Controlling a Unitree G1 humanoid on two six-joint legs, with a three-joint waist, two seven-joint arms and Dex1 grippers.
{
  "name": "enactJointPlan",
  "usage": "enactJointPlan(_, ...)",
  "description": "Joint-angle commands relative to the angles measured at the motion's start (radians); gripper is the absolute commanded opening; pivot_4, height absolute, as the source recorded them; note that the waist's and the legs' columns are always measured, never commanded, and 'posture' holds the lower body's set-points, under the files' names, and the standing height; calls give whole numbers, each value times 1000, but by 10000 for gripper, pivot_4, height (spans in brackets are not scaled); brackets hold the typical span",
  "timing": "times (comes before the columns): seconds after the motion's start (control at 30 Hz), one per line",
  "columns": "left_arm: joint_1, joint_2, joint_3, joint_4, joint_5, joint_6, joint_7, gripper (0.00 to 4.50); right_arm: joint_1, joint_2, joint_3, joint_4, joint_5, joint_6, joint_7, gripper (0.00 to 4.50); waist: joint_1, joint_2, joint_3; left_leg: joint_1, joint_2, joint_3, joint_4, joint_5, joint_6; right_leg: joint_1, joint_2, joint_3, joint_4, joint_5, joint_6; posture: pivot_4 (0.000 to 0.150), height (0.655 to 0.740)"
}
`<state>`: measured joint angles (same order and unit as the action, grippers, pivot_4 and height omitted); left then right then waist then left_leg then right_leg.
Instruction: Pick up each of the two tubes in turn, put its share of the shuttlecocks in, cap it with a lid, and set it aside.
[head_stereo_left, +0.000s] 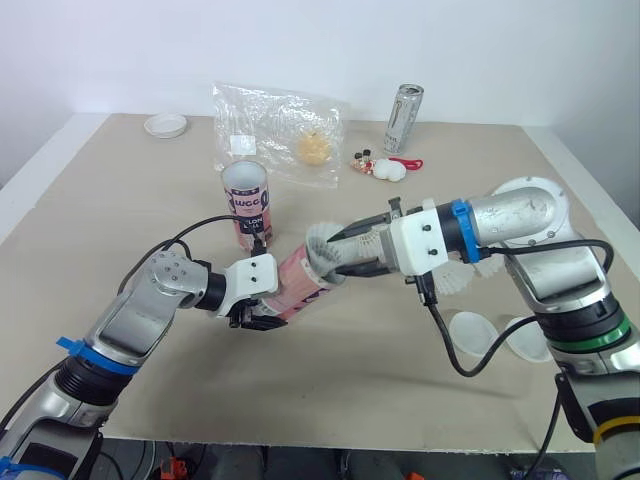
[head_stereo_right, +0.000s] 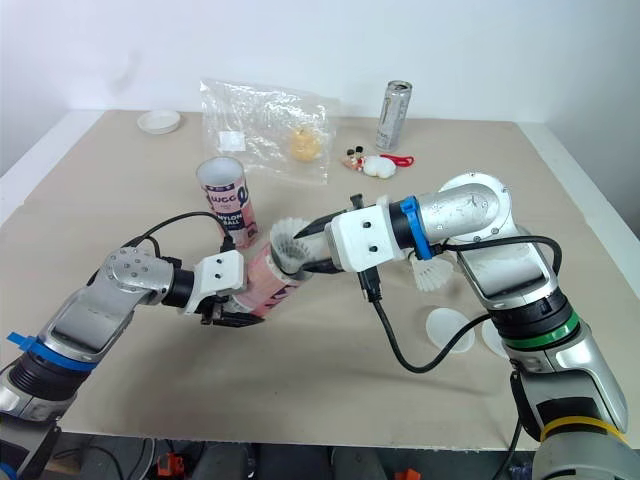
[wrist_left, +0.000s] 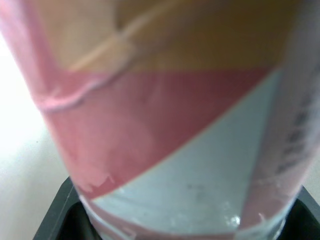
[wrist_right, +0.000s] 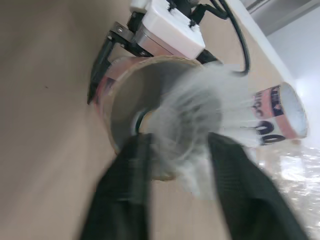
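Left gripper (head_stereo_left: 258, 318): clamped on the tilted tube (head_stereo_left: 302, 280); we should hold it steady.
Right gripper (head_stereo_left: 338, 255): releasing the shuttlecock (wrist_right: 200, 112) at the tube's mouth; we should push along its axis.

Upright tube (head_stereo_left: 246, 205) behind tilted tube (head_stereo_left: 300, 283), lids (head_stereo_left: 472, 330) (right)

A pink-and-white tube (head_stereo_left: 300, 283) is held tilted at mid-table by the left gripper (head_stereo_left: 255, 312), open mouth raised rightward. A white feathered shuttlecock (head_stereo_left: 322, 240) is released at that mouth by the right gripper (head_stereo_left: 335, 262). A second tube (head_stereo_left: 246, 203) is stood upright and open just beyond. Two pale lids (head_stereo_left: 470, 328) are laid near right.
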<state>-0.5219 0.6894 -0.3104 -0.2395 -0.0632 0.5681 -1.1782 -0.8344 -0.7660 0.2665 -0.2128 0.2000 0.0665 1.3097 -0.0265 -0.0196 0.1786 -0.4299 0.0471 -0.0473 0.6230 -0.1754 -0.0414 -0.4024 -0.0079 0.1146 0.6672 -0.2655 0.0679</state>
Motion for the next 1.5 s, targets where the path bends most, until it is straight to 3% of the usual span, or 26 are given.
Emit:
enactJointPlan(0.03,4,7,-23,28,6,-11,8,27546,-25,8,-144,-91,197,178,-54,38336,0,0,0,0,0,0,0,0,0,0,0,0,0,0,0,1500,7400)
enactJointPlan(0.1,0,9,-22,42,8,-19,7,27546,-5,29,-212,-119,301,311,-130,44036,0,0,0,0,0,0,0,0,0,0,0,0,0,1,-1,1500,7400)
enactJointPlan(0.27,-4,20,-14,70,8,-36,6,27546,129,54,-384,-108,428,621,-396,44036,0,-1,0,0,0,-1,1,0,0,1,0,-2,0,2,-3,1500,7400)
enactJointPlan(0.43,0,37,4,90,-3,-47,3,27546,364,160,-353,-209,372,813,-699,44036,-5,-1,-2,1,1,-2,0,1,1,2,1,-2,0,2,-4,1500,7400)
enactJointPlan(0.63,15,62,6,96,-10,-62,4,27546,437,357,-253,-239,213,795,-981,44036,-22,1,-2,2,1,-1,-1,4,4,-3,3,0,7,3,-4,1500,7400)
enactJointPlan(0.97,52,83,21,86,-19,-52,26,27546,405,495,-138,-115,82,716,-1068,44036,-26,1,-3,3,2,0,-3,6,5,-4,4,0,7,3,-9,1500,7400)
enactJointPlan(1.5,86,97,28,59,-32,-39,54,27546,248,669,-192,199,13,594,-1146,44036,-51,1,-3,5,4,0,-5,6,5,-4,6,0,10,3,-8,1500,7400)
